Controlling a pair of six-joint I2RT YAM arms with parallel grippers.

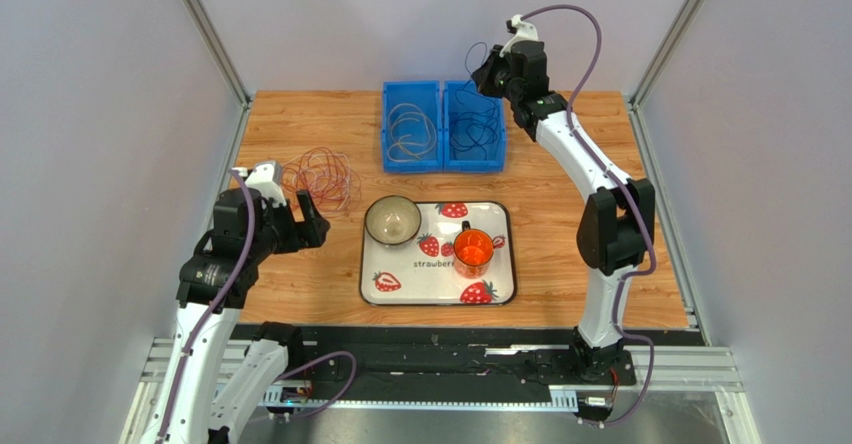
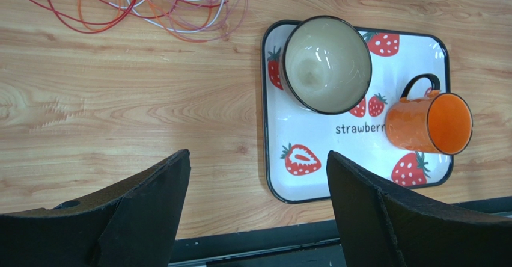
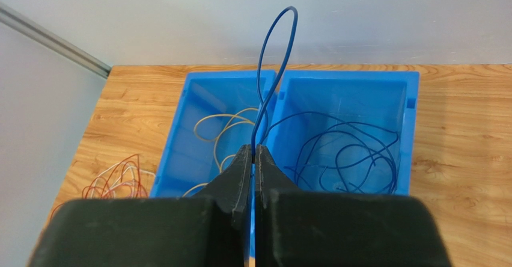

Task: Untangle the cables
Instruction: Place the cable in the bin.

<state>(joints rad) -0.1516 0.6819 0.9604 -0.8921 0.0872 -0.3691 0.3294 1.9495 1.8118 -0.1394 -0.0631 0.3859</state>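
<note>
Left gripper, fingers spread and empty, hovers over the table near a red, orange and white cable tangle. A pale cable lies in the left compartment of the blue bin. The dark blue cable occupies the right compartment, with one loop pinched in the right gripper, apparently raised above the bin.

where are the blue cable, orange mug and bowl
blue cable (image 3: 263, 113), right wrist view, base of its raised loop
orange mug (image 2: 411, 124), left wrist view, its outer side
bowl (image 1: 392, 220), top external view, its inside
</note>
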